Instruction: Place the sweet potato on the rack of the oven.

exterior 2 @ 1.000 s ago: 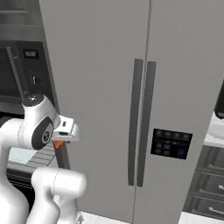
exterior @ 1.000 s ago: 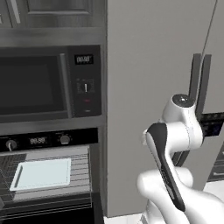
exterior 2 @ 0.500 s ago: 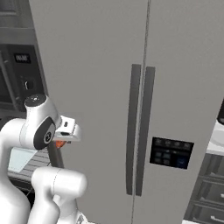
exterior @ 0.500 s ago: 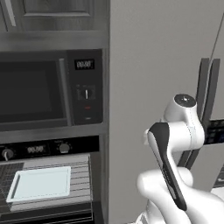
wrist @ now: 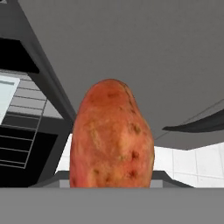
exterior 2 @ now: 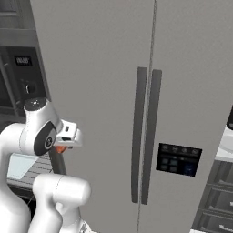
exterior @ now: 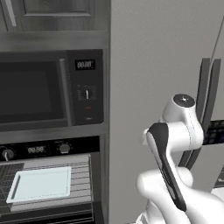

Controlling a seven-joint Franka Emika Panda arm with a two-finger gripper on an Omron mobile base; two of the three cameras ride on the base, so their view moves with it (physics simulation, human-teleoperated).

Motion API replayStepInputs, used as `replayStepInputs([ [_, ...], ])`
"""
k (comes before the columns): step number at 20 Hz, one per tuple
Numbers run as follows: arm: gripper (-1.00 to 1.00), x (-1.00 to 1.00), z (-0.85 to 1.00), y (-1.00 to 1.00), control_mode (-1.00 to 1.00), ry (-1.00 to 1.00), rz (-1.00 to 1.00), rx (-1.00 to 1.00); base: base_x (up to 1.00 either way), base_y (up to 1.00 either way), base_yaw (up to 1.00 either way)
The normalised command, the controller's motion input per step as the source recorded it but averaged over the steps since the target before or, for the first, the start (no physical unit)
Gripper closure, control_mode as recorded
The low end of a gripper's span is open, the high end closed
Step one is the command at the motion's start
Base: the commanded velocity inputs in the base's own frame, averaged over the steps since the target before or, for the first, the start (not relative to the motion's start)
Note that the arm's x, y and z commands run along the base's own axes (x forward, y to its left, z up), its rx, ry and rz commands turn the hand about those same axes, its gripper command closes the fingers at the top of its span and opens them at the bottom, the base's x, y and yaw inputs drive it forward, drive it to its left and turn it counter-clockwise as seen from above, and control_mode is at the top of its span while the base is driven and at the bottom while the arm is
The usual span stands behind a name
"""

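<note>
My gripper (exterior 2: 61, 148) is shut on the sweet potato (wrist: 112, 136), an orange-red lump that bulks large in the middle of the hand view and peeks out orange (exterior 2: 60, 149) under the white hand in the right base view. I hold it in front of the grey panel beside the oven, to the right of the cavity. The oven's black control strip (exterior: 43, 149) with round knobs runs above the open cavity. The grey wire rack (exterior: 81, 175) lies inside and carries a pale tray (exterior: 41, 183). In the hand view the rack (wrist: 28, 99) is at the left edge.
A built-in microwave (exterior: 30, 89) with a dark window sits above the oven. A tall grey fridge (exterior 2: 104, 91) with paired vertical handles (exterior 2: 144, 132) and a dark dispenser panel (exterior 2: 177, 159) stands to the right. A grey side panel (exterior: 148, 65) separates oven and fridge.
The whole picture has slid slightly down in both base views, so the camera has moved with the base. The arm's pose looks the same and the sweet potato stays held.
</note>
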Motion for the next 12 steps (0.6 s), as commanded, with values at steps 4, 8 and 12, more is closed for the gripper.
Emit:
replayStepInputs([
  [4, 1.0, -0.21, -0.01, 0.86, -1.0, -0.15, 0.0, -0.01, 0.0, 0.0, 0.0],
  [8, 1.0, -0.28, -0.42, 1.0, -1.0, -0.1, 0.0, -0.02, 0.0, 0.0, 0.0],
  [12, 1.0, -0.31, -0.53, 1.0, -1.0, -0.16, 0.0, -0.01, 0.0, 0.0, 0.0],
])
